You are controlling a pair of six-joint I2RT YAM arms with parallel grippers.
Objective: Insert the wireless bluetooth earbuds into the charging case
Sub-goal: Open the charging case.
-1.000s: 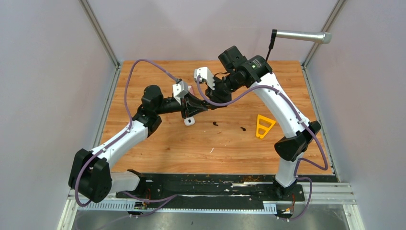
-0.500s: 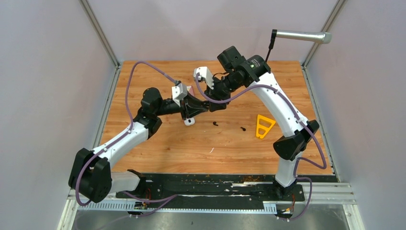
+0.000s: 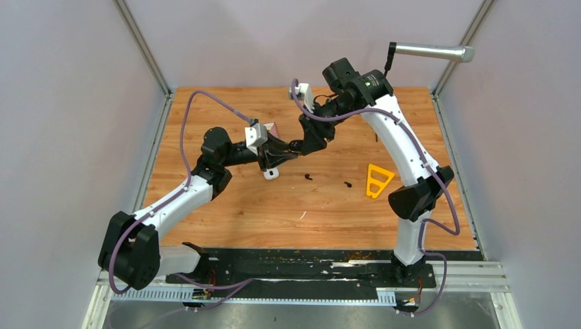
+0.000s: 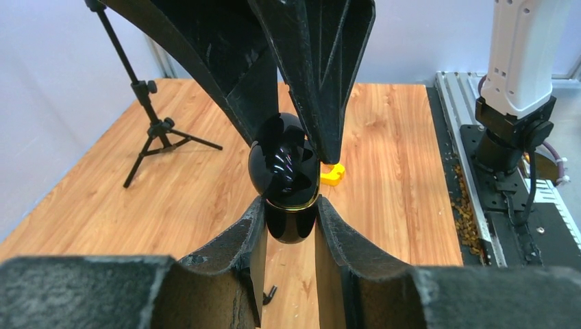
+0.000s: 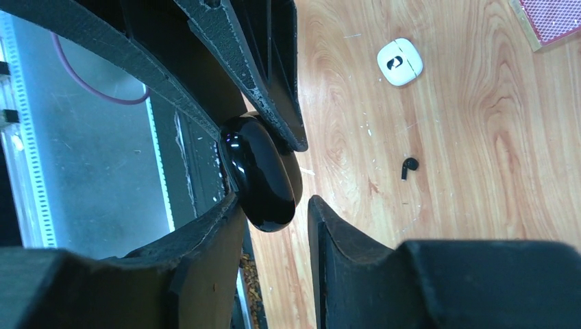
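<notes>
I am looking down on a wooden table [image 3: 329,219] boxed in by pale grey walls [image 3: 68,103]. At mid-frame the left gripper [image 4: 289,203] is pinching the black charging case [image 4: 284,161] in its jaws. The right gripper [image 5: 274,202] is holding its jaws spread around the case, one finger touching. A black earbud [image 3: 308,177] and a second earbud [image 3: 348,184] are lying right of centre, between a white case [image 3: 271,173] and a yellow triangle [image 3: 377,179].
</notes>
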